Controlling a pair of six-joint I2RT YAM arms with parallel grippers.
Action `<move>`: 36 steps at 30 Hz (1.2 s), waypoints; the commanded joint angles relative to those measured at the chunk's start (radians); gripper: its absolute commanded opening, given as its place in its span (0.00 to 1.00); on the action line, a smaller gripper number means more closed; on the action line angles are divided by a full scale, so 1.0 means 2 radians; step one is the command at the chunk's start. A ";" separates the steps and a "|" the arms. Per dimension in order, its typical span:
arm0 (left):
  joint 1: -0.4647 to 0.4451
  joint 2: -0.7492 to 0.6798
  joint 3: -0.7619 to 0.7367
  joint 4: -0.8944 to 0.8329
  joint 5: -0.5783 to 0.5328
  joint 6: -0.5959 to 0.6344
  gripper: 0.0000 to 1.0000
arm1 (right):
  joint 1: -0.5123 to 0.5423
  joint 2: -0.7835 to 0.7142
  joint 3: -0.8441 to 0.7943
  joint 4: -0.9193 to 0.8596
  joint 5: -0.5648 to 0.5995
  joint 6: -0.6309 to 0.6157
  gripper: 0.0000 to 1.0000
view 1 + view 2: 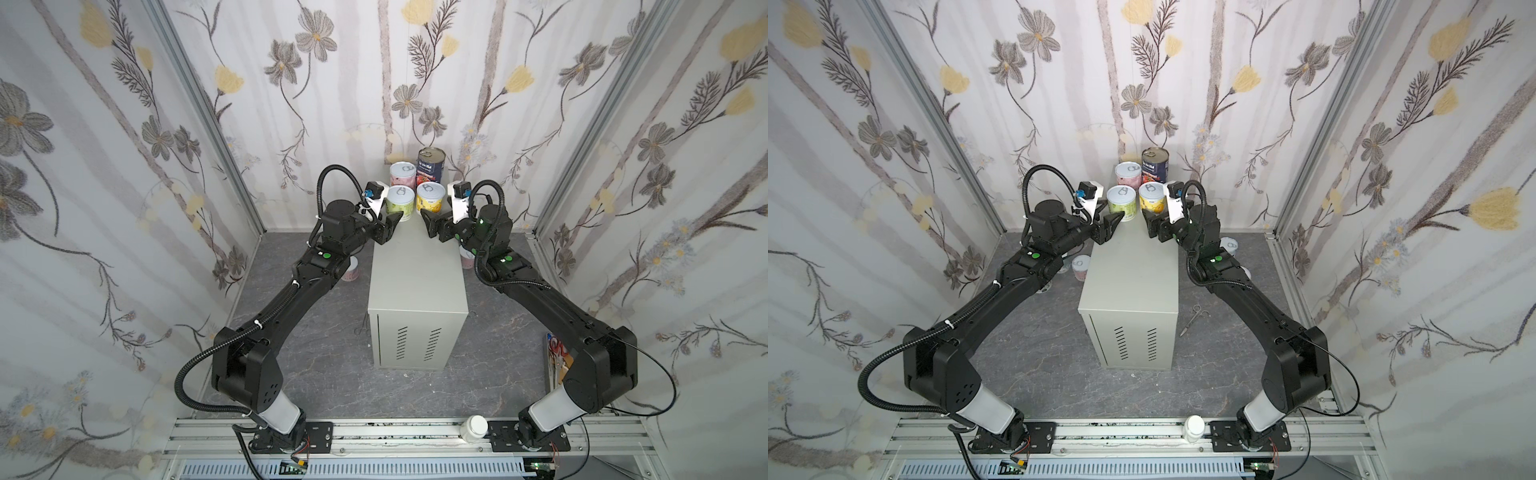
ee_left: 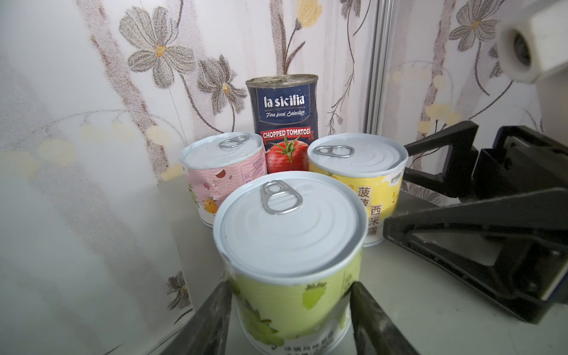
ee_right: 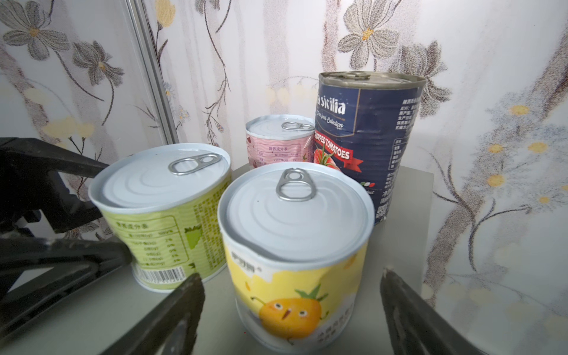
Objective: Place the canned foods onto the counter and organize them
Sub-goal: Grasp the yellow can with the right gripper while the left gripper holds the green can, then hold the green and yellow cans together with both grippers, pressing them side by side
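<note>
Four canned foods stand at the far end of the counter: a green can, a yellow can, and behind them a pink can and the taller dark-blue tomato can. In the left wrist view my left gripper has a finger against each side of the green can, which rests upright on the counter. My right gripper is open around the near side of the yellow can, with a gap on both sides. The two grippers face each other closely.
On the dark floor, a pink can stands left of the counter. More cans are partly hidden under the right arm. Scissors lie right of the counter. A white bottle sits on the front rail. Wallpapered walls close in on three sides.
</note>
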 commanded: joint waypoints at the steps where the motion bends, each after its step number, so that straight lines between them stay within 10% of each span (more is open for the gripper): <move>1: 0.002 0.007 0.008 0.009 -0.001 0.004 0.60 | 0.000 0.002 0.007 0.019 -0.004 -0.008 0.88; 36: 0.005 0.040 0.046 -0.010 0.010 0.008 0.60 | 0.000 0.040 0.026 0.030 0.009 -0.015 0.76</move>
